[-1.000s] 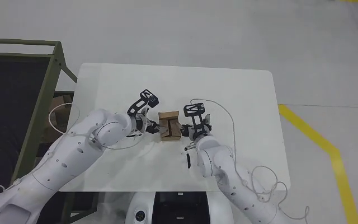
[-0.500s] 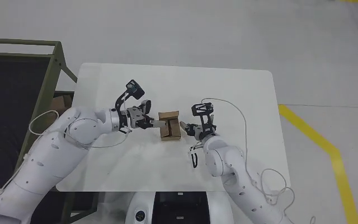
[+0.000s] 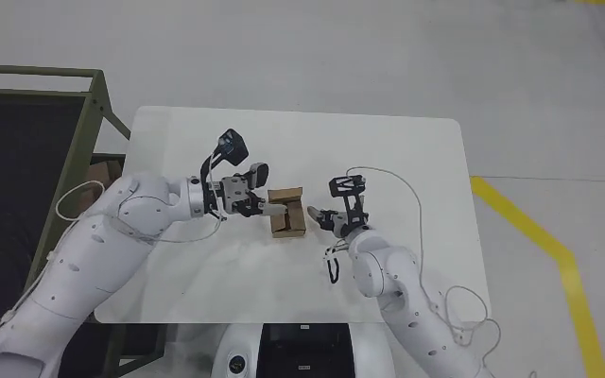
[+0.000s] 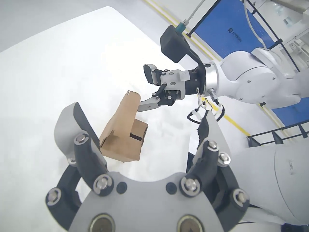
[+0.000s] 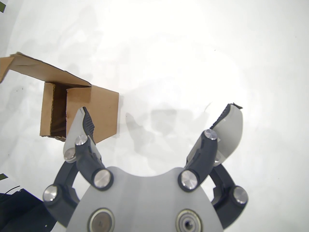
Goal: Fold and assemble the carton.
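A small brown carton (image 3: 286,212) lies at the middle of the white table (image 3: 397,151), one flap raised and one end open. In the left wrist view the carton (image 4: 123,134) sits just beyond my left gripper (image 4: 140,126), whose fingers are spread wide and open. My left gripper (image 3: 256,194) stands close to the carton's left side. My right gripper (image 3: 315,219) is open at the carton's right side. Its lower finger (image 4: 147,104) stops just short of the carton. In the right wrist view the carton (image 5: 101,105) lies partly behind one finger (image 5: 84,121) of my right gripper (image 5: 157,117).
A dark green metal frame (image 3: 90,123) stands off the table's left edge. A yellow floor line (image 3: 529,231) runs off to the right. Bare table surface lies on all sides of the carton.
My left arm drew back to the left from the carton and rotated its wrist upward, then edged closer again. My right arm shifted slightly to the right. The carton stayed in place.
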{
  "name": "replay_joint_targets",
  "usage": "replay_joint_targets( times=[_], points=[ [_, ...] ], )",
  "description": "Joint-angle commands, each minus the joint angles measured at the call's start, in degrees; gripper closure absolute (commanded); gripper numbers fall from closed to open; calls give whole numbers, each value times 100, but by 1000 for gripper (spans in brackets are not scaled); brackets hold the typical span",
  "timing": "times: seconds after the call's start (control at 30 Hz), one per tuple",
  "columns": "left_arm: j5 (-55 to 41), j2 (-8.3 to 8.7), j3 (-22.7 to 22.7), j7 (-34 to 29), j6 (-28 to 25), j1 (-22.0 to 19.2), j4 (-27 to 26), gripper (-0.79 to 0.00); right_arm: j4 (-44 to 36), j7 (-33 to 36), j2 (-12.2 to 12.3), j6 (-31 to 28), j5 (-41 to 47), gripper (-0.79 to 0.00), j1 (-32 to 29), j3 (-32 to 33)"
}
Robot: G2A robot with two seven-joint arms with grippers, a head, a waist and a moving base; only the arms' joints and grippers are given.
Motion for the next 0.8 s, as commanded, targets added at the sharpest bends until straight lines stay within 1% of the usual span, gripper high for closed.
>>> replay_joint_targets(
  times=[0.0,0.2,0.33,0.53,0.77],
  points=[
    [143,-49,133,54,66,-77,-7,-785,2,-7,0,-25,2,-785,-15,23],
    [305,-163,436,-122,-27,-345,111,-785,11,-19,2,-93,47,-785,-52,121],
    [286,-207,530,-233,-152,-436,192,-785,2,-28,1,-123,54,-785,-83,156],
    [388,-229,576,-427,-360,-473,189,-785,-113,-132,3,-121,16,-785,-215,186],
    [373,-252,639,-623,-608,-501,221,-785,-502,-456,32,-120,-65,-785,-590,282]
  ],
)
